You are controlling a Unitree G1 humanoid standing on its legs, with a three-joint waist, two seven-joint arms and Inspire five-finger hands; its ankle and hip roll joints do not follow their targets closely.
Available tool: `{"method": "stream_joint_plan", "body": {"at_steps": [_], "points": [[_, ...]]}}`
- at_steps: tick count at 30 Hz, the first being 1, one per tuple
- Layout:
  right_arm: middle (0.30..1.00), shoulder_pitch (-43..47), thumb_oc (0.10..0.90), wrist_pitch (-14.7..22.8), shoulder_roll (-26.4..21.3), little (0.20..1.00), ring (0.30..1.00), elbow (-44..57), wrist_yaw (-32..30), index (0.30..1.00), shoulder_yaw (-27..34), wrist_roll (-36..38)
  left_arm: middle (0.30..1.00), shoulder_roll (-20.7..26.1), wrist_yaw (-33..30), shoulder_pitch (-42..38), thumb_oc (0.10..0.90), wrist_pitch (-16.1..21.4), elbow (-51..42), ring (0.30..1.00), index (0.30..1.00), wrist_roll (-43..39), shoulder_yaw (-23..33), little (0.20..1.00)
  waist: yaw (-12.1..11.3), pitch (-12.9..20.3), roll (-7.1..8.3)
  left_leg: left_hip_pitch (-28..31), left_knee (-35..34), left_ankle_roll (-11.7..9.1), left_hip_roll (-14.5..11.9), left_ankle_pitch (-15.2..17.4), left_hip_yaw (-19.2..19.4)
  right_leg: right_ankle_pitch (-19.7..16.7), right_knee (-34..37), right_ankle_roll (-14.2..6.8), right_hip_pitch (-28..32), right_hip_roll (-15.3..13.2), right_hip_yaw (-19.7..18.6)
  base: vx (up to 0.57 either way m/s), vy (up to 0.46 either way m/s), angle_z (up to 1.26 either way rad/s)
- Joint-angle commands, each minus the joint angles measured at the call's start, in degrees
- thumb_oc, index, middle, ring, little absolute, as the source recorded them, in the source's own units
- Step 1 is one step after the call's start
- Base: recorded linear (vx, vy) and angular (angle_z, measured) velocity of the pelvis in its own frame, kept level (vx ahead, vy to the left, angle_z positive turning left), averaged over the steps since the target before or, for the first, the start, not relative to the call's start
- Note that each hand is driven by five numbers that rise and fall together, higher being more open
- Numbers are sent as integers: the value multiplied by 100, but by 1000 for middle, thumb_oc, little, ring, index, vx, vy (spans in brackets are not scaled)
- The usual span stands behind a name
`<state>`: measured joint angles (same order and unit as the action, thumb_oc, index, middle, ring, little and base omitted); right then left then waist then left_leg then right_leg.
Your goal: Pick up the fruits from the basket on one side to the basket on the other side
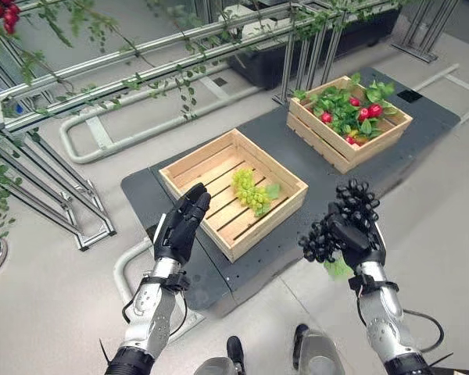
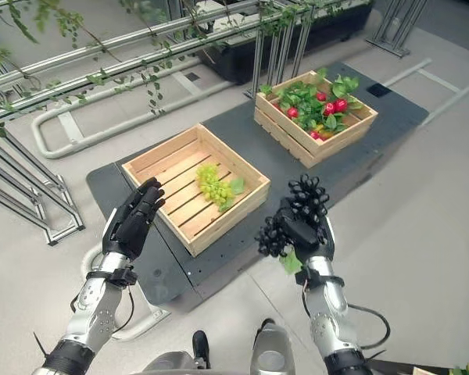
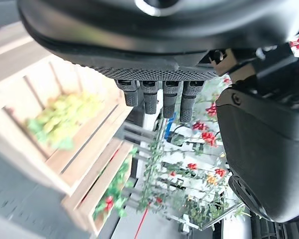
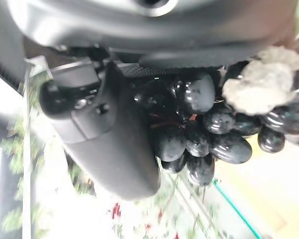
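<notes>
Right hand (image 1: 358, 238) clamped round dark bunch of black grapes (image 1: 340, 223), lower right. I judged: swing over near slatted wooden crate (image 1: 233, 190) mid-frame, lower beside green grapes (image 1: 250, 190). Left hand (image 1: 181, 225) slack, empty.

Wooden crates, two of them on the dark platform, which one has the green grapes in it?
The nearer wooden crate, beside the left hand, holds the green grape bunch. The farther crate holds leaves and red fruit.
</notes>
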<state>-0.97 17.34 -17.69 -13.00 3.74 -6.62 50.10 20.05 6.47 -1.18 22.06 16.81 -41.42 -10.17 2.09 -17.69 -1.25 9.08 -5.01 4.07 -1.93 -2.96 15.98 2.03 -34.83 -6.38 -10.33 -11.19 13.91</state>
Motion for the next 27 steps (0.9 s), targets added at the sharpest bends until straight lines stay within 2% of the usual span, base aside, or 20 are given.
{"method": "stream_joint_plan", "body": {"at_steps": [1, 2, 3, 4, 6, 9, 12, 16, 17, 21, 22, 23, 24, 25, 26, 27], "points": [[300, 507, 400, 813, 202, 300, 300, 859, 449, 300, 193, 71, 900, -110, -116, -61, 800, 678, -439, 900, 900, -185, 316, 900, -134, 762, 50, -125, 255, 53, 586, 1059, 16, 289, 578, 13, 1165, 331, 376, -41, -221, -48], [300, 517, 400, 813, 242, 300, 300, 814, 486, 300, 117, 80, 900, -101, -168, -2, 800, 776, -402, 900, 900, -196, 354, 900, -238, 860, 101, -252, 341, -18, 539, 1050, 158, 437, 1440, 77, 1655, 347, 589, -89, -360, -60], [300, 561, 400, 857, 249, 300, 300, 629, 554, 300, 29, 144, 900, -72, -213, 31, 800, 844, -359, 900, 900, -203, 399, 900, -380, 1001, 130, -371, 380, -176, 397, 983, 409, 610, 2789, 187, 2171, 457, 870, -77, -280, -56], [300, 569, 400, 863, 248, 300, 300, 596, 555, 300, 20, 155, 900, -69, -222, 33, 800, 845, -353, 900, 900, -204, 400, 900, -394, 1012, 130, -378, 380, -198, 376, 974, 436, 604, 2924, 197, 2221, 482, 883, -118, -269, -96], [300, 800, 400, 862, 191, 300, 300, 395, 506, 300, -62, 189, 900, -118, -359, -127, 800, 867, -397, 900, 900, -292, 336, 900, -335, 996, 156, -510, 349, -353, 243, 795, 509, 507, 3463, 208, 2201, 646, 551, -152, -161, -121], [300, 864, 400, 905, 155, 300, 300, 297, 394, 300, -72, 99, 900, -224, -391, -297, 800, 869, -470, 900, 900, -40, 198, 900, -282, 1008, 191, -620, 260, -418, 208, 694, 613, 447, 3789, 283, 2306, 759, 500, -111, -109, -69], [300, 727, 400, 716, 202, 300, 300, 299, 374, 300, 6, 172, 900, -274, -397, -257, 800, 799, -478, 900, 900, -71, 199, 900, -229, 1072, 198, -572, 150, -402, 252, 666, 532, 409, 3910, 329, 2323, 826, 482, -60, -80, -29], [300, 486, 400, 770, 333, 300, 300, 319, 448, 300, -1, 146, 900, -340, -259, -155, 800, 687, -496, 900, 900, -129, 234, 900, -159, 1147, 205, -480, 3, -385, 296, 633, 470, 379, 3926, 370, 2226, 920, 436, -43, -68, -31], [300, 399, 400, 765, 413, 300, 300, 252, 365, 300, -45, 107, 900, -365, -276, -155, 800, 592, -394, 900, 900, -10, 187, 900, -117, 1188, 205, -449, 1, -381, 305, 667, 429, 358, 3921, 382, 2163, 961, 417, -57, -65, -1], [300, 284, 400, 724, 448, 300, 300, 122, 46, 300, -164, -147, 900, -320, -371, -117, 800, 610, -248, 900, 900, 370, 120, 900, -37, 1240, 194, -346, 1, -358, 342, 727, 377, 326, 3934, 406, 2053, 1040, 310, -58, -38, 3], [300, 210, 400, 656, 478, 300, 300, 48, -60, 300, -223, -160, 900, -281, -516, -104, 800, 566, -211, 900, 900, 710, 70, 900, 11, 1238, 208, -305, 118, -344, 382, 777, 344, 348, 3884, 456, 1998, 1094, 143, -72, -27, 3], [300, 155, 400, 604, 496, 300, 300, -21, -38, 300, -252, -113, 900, -238, -610, -91, 800, 546, -200, 900, 900, 888, 32, 900, 10, 1185, 279, -516, 790, -377, 349, 936, 304, 356, 3792, 524, 1976, 1061, 46, -98, -48, 2], [300, 110, 400, 522, 494, 300, 300, -114, 5, 300, -275, -59, 900, -191, -691, -70, 800, 471, -195, 900, 900, 1029, -6, 900, -25, 1094, 351, -843, 1555, -466, 286, 997, 108, 326, 3696, 587, 1963, 1017, -78, -82, -41, -9], [300, 83, 400, 437, 481, 300, 300, -184, 45, 300, -307, -60, 900, -162, -744, -33, 800, 410, -185, 900, 900, 1082, -19, 900, -65, 1014, 373, -1070, 1993, -537, 261, 953, -198, 285, 3651, 623, 1954, 1013, -222, -93, -17, -19], [300, 88, 400, 392, 478, 300, 300, -219, 82, 300, -334, -50, 900, -149, -780, -4, 800, 432, -172, 900, 900, 1094, -12, 900, -91, 987, 395, -1187, 2119, -501, 289, 886, -361, 215, 3644, 653, 1892, 995, -297, -78, 135, -46], [300, 112, 400, 86, 444, 300, 300, -346, 327, 300, -495, -27, 900, -174, -1086, 177, 800, 494, -153, 900, 900, 1255, 58, 900, -218, 893, 369, -1287, 2120, -439, 504, 842, -1320, 155, 3517, 636, 1809, 995, -818, -61, 180, -77]]}}
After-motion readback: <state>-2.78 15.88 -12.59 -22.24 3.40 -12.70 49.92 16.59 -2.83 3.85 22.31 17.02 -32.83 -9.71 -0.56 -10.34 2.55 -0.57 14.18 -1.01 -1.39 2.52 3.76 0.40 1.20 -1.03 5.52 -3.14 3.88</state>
